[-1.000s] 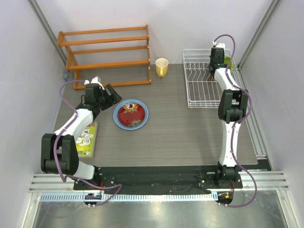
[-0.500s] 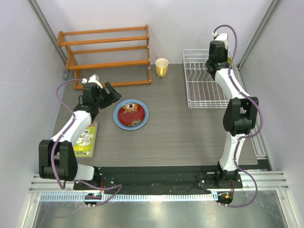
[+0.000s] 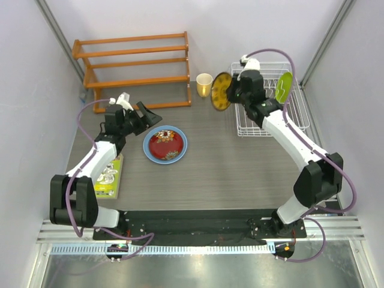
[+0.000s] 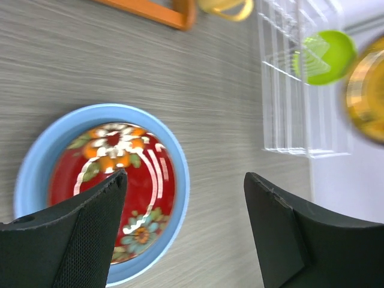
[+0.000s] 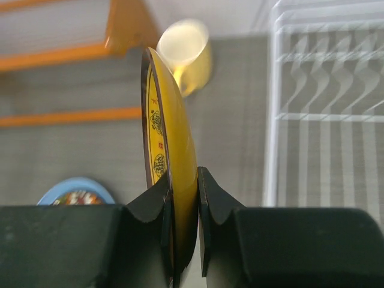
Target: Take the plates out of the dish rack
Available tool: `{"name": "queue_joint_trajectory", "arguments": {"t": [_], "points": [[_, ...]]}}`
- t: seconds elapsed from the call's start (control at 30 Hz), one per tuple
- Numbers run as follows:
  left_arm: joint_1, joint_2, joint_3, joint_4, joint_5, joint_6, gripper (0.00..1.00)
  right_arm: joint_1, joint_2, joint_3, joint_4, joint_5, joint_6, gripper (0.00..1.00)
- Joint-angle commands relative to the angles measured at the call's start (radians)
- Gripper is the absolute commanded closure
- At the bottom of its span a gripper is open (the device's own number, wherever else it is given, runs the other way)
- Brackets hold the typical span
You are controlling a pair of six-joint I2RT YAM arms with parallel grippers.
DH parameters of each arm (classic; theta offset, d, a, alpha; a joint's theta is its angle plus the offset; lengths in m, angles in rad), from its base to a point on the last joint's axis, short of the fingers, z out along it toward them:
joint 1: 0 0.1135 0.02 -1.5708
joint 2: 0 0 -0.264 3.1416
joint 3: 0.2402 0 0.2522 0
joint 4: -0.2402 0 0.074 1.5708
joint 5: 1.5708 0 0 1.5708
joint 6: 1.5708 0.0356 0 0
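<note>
My right gripper [image 3: 231,95] is shut on the rim of the yellow-brown patterned plate [image 3: 221,91], which it holds on edge in the air just left of the white wire dish rack [image 3: 252,133]. In the right wrist view that plate [image 5: 171,150] stands upright between my right gripper's [image 5: 183,180] pads. A lime green plate [image 3: 283,87] stands upright in the rack's back right. The red patterned plate [image 3: 165,144] lies in the light blue plate [image 3: 147,144] on the table. My left gripper [image 3: 150,117] hovers open just left of them, nothing between its fingers [image 4: 90,228].
A yellow cup [image 3: 204,84] stands right behind the held plate. The orange wooden shelf rack [image 3: 135,66] fills the back left. A flat yellow-green packet [image 3: 110,174] lies under the left arm. Walls close in both sides.
My right arm has swung left out of the dish rack, carrying the yellow-brown plate clear of it. The green plate now shows in the rack. The left gripper has hardly moved.
</note>
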Motion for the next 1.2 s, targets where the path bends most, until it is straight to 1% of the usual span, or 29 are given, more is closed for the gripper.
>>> {"name": "queue_joint_trajectory", "arguments": {"t": [0.0, 0.07, 0.23, 0.37, 0.5, 0.63, 0.7, 0.73, 0.77, 0.83, 0.87, 0.9, 0.97, 1.03, 1.07, 1.1, 1.13, 1.17], "points": [[-0.015, 0.031, -0.025, 0.177, 0.14, -0.087, 0.2, 0.03, -0.012, -0.114, 0.136, -0.227, 0.201, 0.93], [-0.019, 0.049, -0.033, 0.239, 0.18, -0.135, 0.2, 0.041, -0.004, -0.156, 0.19, -0.332, 0.265, 0.93], [-0.047, 0.101, -0.073, 0.391, 0.224, -0.223, 0.2, 0.084, 0.029, -0.197, 0.302, -0.394, 0.344, 0.93], [-0.09, 0.15, -0.071, 0.438, 0.226, -0.261, 0.2, 0.118, 0.061, -0.213, 0.352, -0.436, 0.39, 0.93], [-0.128, 0.186, -0.073, 0.533, 0.214, -0.308, 0.2, 0.156, 0.089, -0.221, 0.391, -0.456, 0.424, 0.92], [-0.161, 0.226, -0.062, 0.575, 0.203, -0.331, 0.21, 0.168, 0.101, -0.236, 0.432, -0.5, 0.467, 0.92], [-0.17, 0.232, -0.066, 0.601, 0.198, -0.341, 0.3, 0.17, 0.098, -0.249, 0.469, -0.522, 0.484, 0.92], [-0.17, 0.233, -0.069, 0.606, 0.195, -0.344, 0.37, 0.17, 0.095, -0.264, 0.477, -0.532, 0.496, 0.92], [-0.17, 0.236, -0.071, 0.61, 0.192, -0.344, 0.59, 0.17, 0.091, -0.27, 0.486, -0.534, 0.497, 0.92], [-0.17, 0.235, -0.074, 0.6, 0.183, -0.336, 0.73, 0.17, 0.078, -0.285, 0.486, -0.529, 0.499, 0.92], [-0.17, 0.23, -0.073, 0.592, 0.178, -0.333, 0.87, 0.17, 0.072, -0.287, 0.484, -0.528, 0.494, 0.92], [-0.17, 0.226, -0.074, 0.568, 0.174, -0.324, 0.92, 0.17, 0.068, -0.292, 0.483, -0.526, 0.496, 0.91], [-0.17, 0.209, -0.076, 0.538, 0.146, -0.293, 1.0, 0.168, 0.062, -0.292, 0.474, -0.523, 0.49, 0.91], [-0.17, 0.184, -0.071, 0.474, 0.116, -0.269, 1.0, 0.168, 0.06, -0.289, 0.466, -0.525, 0.487, 0.85], [-0.17, 0.175, -0.063, 0.451, 0.105, -0.237, 1.0, 0.168, 0.06, -0.287, 0.461, -0.523, 0.487, 0.77], [-0.17, 0.157, -0.057, 0.385, 0.091, -0.221, 1.0, 0.168, 0.058, -0.287, 0.454, -0.519, 0.478, 0.64], [-0.17, 0.146, -0.05, 0.347, 0.074, -0.2, 1.0, 0.168, 0.057, -0.281, 0.442, -0.508, 0.468, 0.55], [-0.17, 0.134, -0.037, 0.307, 0.037, -0.162, 1.0, 0.165, 0.051, -0.278, 0.394, -0.488, 0.453, 0.47]]}}
